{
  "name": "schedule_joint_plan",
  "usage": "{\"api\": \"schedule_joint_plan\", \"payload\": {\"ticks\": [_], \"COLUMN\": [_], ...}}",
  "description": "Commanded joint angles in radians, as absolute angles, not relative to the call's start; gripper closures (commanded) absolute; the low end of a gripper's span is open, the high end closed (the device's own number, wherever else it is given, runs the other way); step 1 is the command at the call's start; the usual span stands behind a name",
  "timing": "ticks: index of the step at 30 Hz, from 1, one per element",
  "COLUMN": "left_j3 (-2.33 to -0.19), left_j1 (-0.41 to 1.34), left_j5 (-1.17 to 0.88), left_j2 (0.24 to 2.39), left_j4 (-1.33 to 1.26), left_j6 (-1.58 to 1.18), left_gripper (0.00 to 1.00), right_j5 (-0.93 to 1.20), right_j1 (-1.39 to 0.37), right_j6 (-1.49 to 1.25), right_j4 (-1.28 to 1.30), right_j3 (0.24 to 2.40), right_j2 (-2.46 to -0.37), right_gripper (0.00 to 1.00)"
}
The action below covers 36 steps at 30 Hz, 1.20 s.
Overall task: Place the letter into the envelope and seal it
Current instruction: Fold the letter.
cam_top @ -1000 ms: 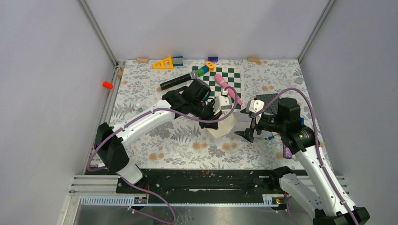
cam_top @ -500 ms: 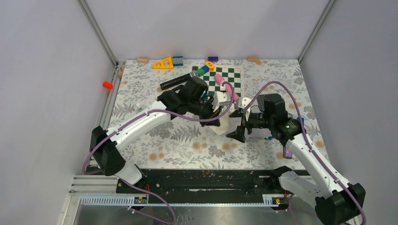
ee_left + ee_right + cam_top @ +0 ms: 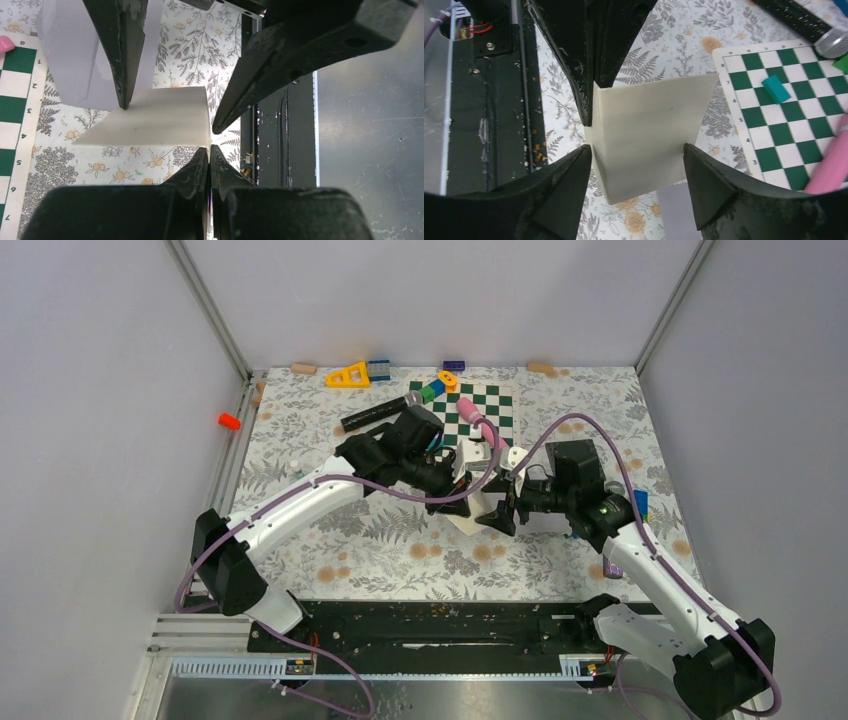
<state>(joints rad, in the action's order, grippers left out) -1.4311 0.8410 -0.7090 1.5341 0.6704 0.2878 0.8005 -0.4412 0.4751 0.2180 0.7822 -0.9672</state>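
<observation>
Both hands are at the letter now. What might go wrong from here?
1. The left hand pinches the cream folded paper letter only at one edge, so the letter may twist or slip free.
2. The right hand straddles the letter with its jaws open. Closing across the sheet could buckle it.
3. The light grey paper envelope lies unheld beside the letter, which could shove it aside.

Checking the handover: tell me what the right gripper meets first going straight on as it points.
The folded cream letter. It stands between the open jaws of the right gripper and is pinched at its edge by the shut left gripper. How deep it sits is unclear.
</observation>
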Motion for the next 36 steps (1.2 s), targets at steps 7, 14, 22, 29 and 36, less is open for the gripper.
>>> {"api": "schedule_joint_plan", "payload": {"ticks": [7, 14, 22, 29, 36], "left_j3": [-1.450, -1.456, -1.447, -1.442, -1.457], "left_j1": [0.847, 0.848, 0.848, 0.845, 0.850], "left_j5": [-0.749, -0.703, -0.567, -0.534, -0.603], "left_j2": [1.501, 1.493, 1.366, 1.338, 1.401], "left_j4": [0.669, 0.669, 0.704, 0.687, 0.678], "left_j6": [0.312, 0.318, 0.415, 0.404, 0.373], "left_gripper": [1.00, 0.82, 0.33, 0.27, 0.26], "right_j5": [0.941, 0.927, 0.934, 1.041, 1.065], "right_j1": [-0.460, -0.460, -0.460, -0.460, -0.460], "right_j6": [0.518, 0.518, 0.517, 0.553, 0.561], "right_j4": [0.299, 0.302, 0.337, 0.486, 0.519], "right_j3": [0.815, 0.812, 0.828, 0.898, 0.908], "right_j2": [-0.994, -0.978, -0.987, -1.051, -1.055], "right_gripper": [0.59, 0.96, 1.00, 1.00, 1.00]}}
